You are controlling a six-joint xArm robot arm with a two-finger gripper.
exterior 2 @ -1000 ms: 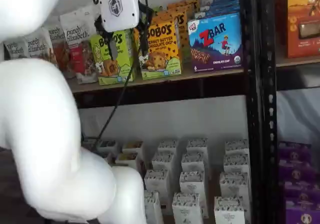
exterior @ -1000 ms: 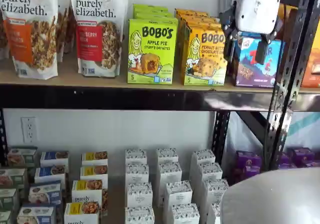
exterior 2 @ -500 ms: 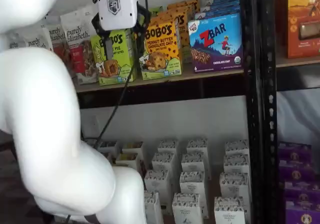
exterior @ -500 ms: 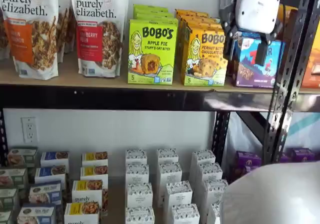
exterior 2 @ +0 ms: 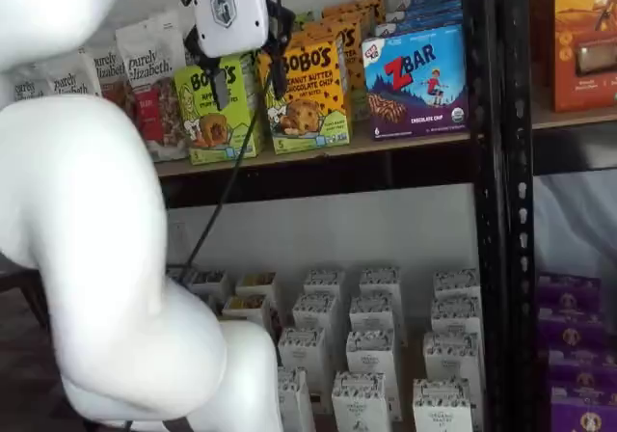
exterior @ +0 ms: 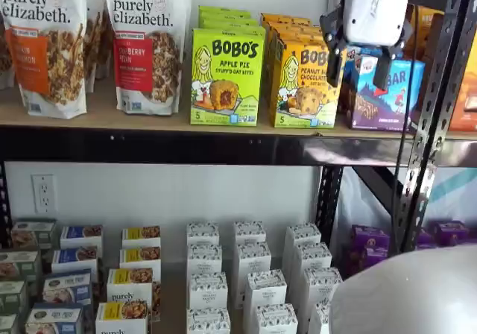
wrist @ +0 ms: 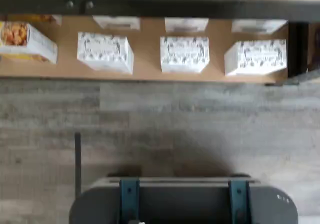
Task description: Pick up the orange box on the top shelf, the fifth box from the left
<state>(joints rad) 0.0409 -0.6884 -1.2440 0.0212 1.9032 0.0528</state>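
**Mia:** On the top shelf (exterior: pixel 97 118) stood the orange box (exterior: pixel 304 84), right up at the front edge. More boxes just like it were lined up behind it.

**Sam:** What was next to it?

**Mia:** The green Apple Pie box (exterior: pixel 226 77) was just beside it at nine o'clock. The blue Zbar box (exterior 2: pixel 416 81) was close at three o'clock. Two granola bags (exterior: pixel 147 43) stood farther off at nine o'clock.

**Sam:** Where was the gripper (exterior: pixel 359 62)?

**Mia:** It hung in front of the shelf. One shelf view had it between the orange box and the blue one. The other had the gripper (exterior 2: pixel 248 73) between the green box and the orange one. Its two black fingers (exterior: pixel 332 62) were spread wide, with a clear gap. It held nothing.

**Sam:** So what could go wrong?

**Mia:** I thought the fingers might not be lined up with the orange box. If they pushed in like that, one finger could bump a neighbor box and knock it over. Or it could grab the wrong box.

**Sam:** Anything else?

**Mia:** The gaps beside the orange box looked tight. A finger could hit its front and shove it back into the row.

**Sam:** Did the wrist view help?

**Mia:** No. It only showed small white boxes (wrist: pixel 105 51) lower down and the floor (wrist: pixel 160 124).
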